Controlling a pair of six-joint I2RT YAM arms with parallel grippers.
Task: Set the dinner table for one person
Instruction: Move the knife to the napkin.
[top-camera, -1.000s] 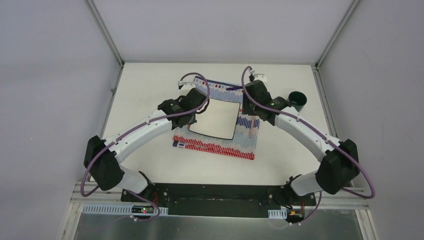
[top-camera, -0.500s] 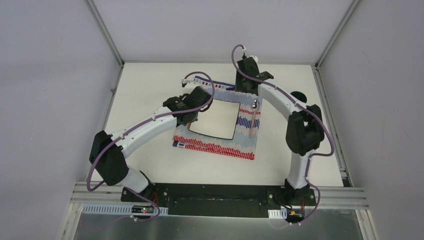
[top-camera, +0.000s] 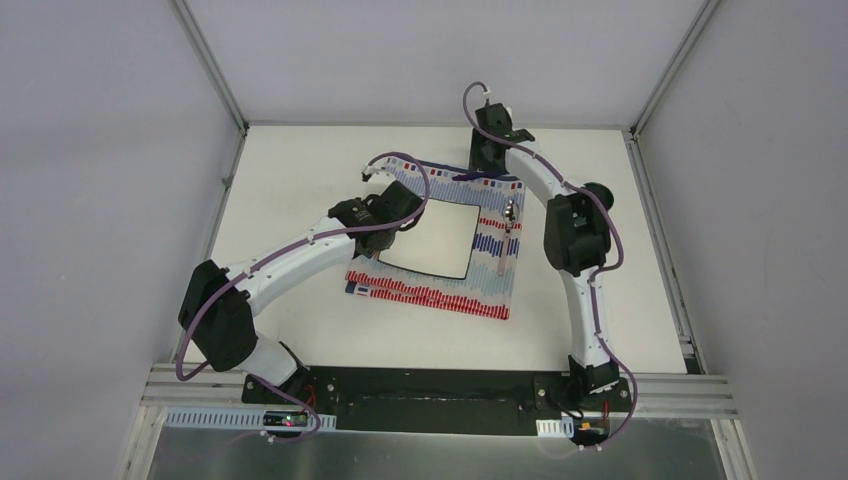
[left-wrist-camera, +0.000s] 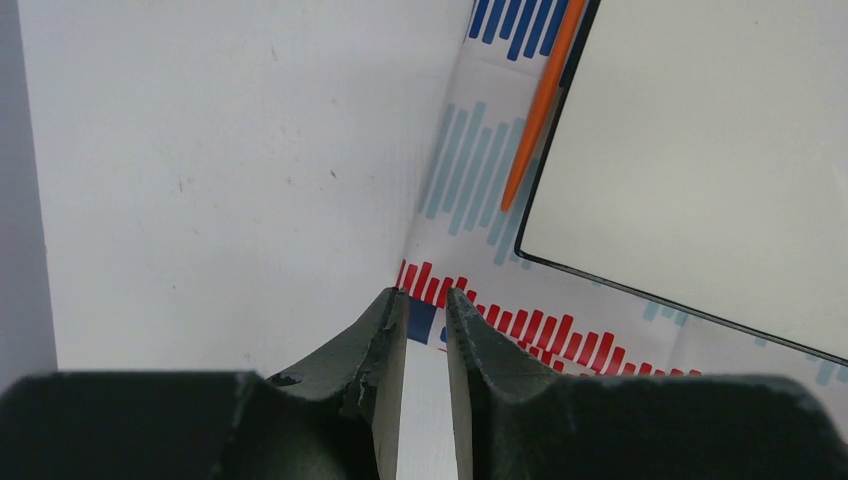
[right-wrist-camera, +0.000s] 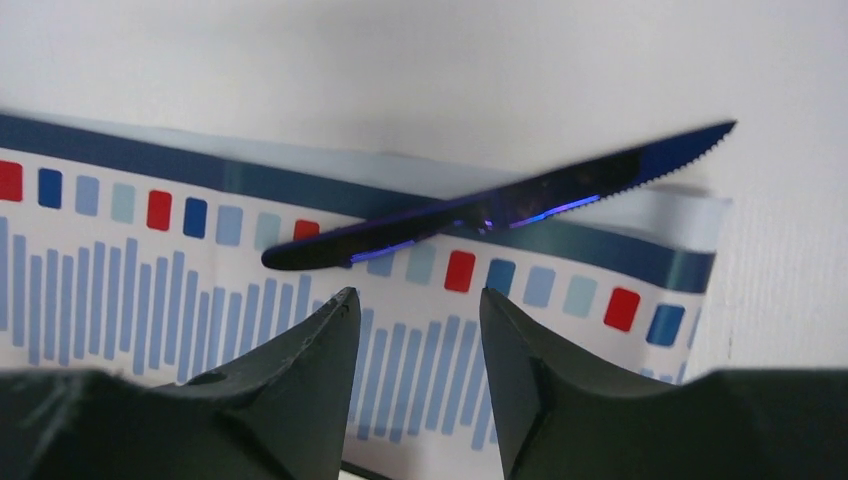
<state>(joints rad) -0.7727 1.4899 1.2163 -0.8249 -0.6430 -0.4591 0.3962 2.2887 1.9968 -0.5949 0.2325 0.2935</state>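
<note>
The white dinner table (top-camera: 290, 170) carries a striped red-blue-white cloth (top-camera: 480, 295) with a white square plate (top-camera: 428, 238) on it. A spoon (top-camera: 509, 225) lies on the cloth right of the plate. An orange utensil handle (left-wrist-camera: 535, 110) lies on the cloth along the plate's (left-wrist-camera: 700, 150) left edge. A dark blue knife (right-wrist-camera: 480, 215) lies slanted on the cloth's far edge. My right gripper (right-wrist-camera: 418, 293) is open and empty just short of the knife. My left gripper (left-wrist-camera: 426, 293) is empty, with only a narrow gap, above the cloth's near-left corner.
A dark green cup (top-camera: 600, 192) stands right of the cloth, partly hidden behind the right arm's elbow. Grey aluminium rails (top-camera: 652, 210) edge the table's sides. The right arm stretches over the table's right half; the left arm crosses its left half.
My right arm has swung from beside the plate's right side to the cloth's far edge, uncovering the spoon on the cloth. My left arm has shifted only slightly.
</note>
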